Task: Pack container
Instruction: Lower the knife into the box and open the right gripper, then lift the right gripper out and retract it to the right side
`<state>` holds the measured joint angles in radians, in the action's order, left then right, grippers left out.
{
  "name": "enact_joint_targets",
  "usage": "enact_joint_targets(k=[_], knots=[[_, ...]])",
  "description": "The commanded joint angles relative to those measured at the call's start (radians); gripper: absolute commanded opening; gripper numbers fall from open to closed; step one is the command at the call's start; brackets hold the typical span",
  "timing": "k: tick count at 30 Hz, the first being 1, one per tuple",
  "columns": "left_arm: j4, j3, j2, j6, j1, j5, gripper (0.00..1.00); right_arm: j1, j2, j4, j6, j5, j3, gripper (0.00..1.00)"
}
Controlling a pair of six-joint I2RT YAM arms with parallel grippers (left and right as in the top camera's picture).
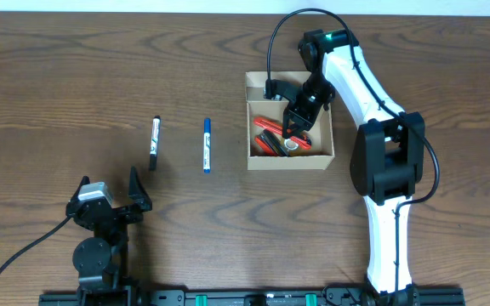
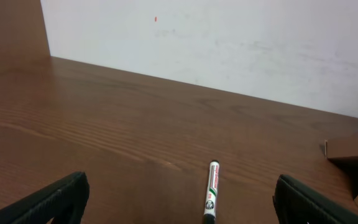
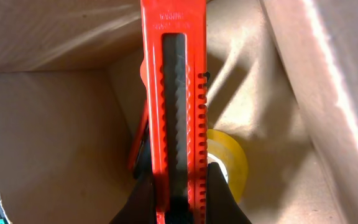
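Observation:
The container is a small tan cardboard box, open at the top, standing right of the table's centre. My right gripper reaches down into it. In the right wrist view, the right gripper is shut on a red utility knife, held lengthwise over the container's floor. A yellow tape roll lies below the knife. More red items lie in the container. My left gripper stands open and empty near the front left. In the left wrist view, the left gripper has a white marker lying ahead between its fingers.
Two markers lie side by side on the wooden table left of the container: a black-capped one and a blue one. A corner of the container shows at the right of the left wrist view. A pale wall rises behind the table.

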<state>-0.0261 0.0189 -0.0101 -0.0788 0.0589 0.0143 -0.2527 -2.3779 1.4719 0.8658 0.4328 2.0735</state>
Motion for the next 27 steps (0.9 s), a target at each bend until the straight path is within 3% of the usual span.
enact_joint_targets(k=[1, 7, 11, 17, 27], knots=[[-0.051, -0.014, 0.007, 0.000, 0.006, -0.007, 0.95, 0.005, 0.003, -0.003, -0.020, -0.003, -0.006, 0.01], [-0.051, -0.014, 0.007, 0.000, 0.006, -0.007, 0.95, 0.005, 0.003, -0.018, -0.043, -0.022, -0.006, 0.13], [-0.051, -0.014, 0.006, 0.000, 0.006, -0.007, 0.95, 0.005, 0.003, -0.018, -0.043, -0.023, -0.006, 0.31], [-0.051, -0.014, 0.007, 0.000, 0.006, -0.007, 0.95, 0.005, 0.003, -0.031, -0.066, -0.040, -0.006, 0.33], [-0.051, -0.014, 0.007, 0.000, 0.006, -0.007, 0.95, 0.005, 0.006, -0.024, -0.088, -0.040, 0.002, 0.29]])
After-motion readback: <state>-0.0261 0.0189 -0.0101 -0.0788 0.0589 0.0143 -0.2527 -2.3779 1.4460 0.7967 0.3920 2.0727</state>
